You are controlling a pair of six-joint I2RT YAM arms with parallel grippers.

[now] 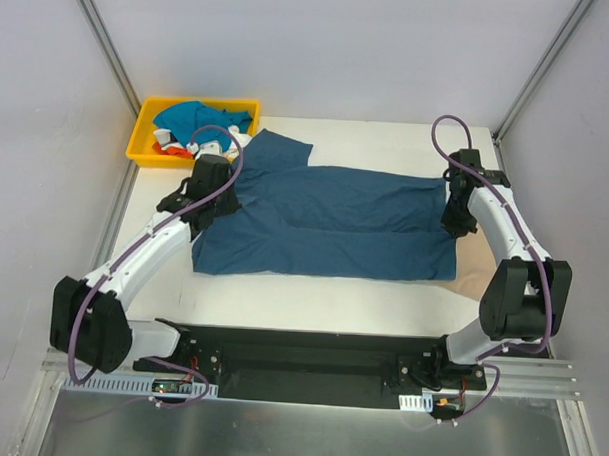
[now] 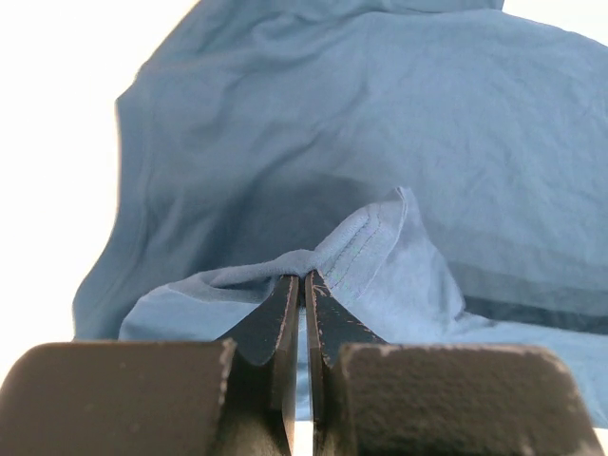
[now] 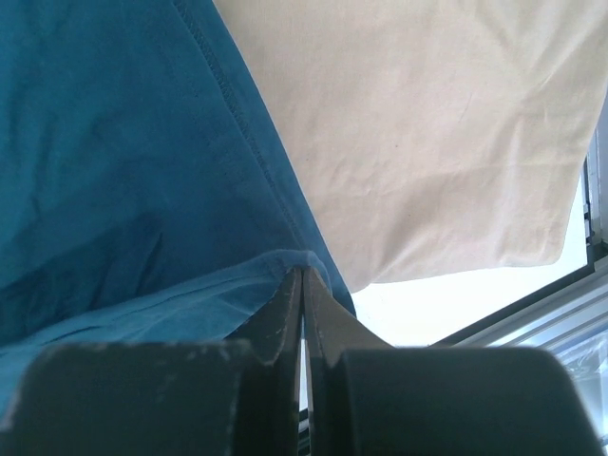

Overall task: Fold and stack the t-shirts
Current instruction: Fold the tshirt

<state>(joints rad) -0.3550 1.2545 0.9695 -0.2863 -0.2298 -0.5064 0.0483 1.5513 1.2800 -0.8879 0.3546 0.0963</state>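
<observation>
Two grippers are engaged, and both pinch one dark teal-blue t-shirt (image 1: 330,224), which lies spread across the table (image 1: 312,293). The left gripper (image 2: 302,281) is pressed together on a stitched hem fold at the shirt's left end. The right gripper (image 3: 302,272) is pressed together on the edge at its right end. One tan-beige t-shirt (image 3: 427,133) lies beneath that end. The yellow tray (image 1: 145,134) holds one bright blue t-shirt (image 1: 196,114), white cloth (image 1: 240,139) and orange-red cloth (image 1: 173,151).

Bright, even overhead light, soft shadows; table (image 2: 57,142) blew out white in wrist views; near fingers (image 2: 275,332) blurred.
</observation>
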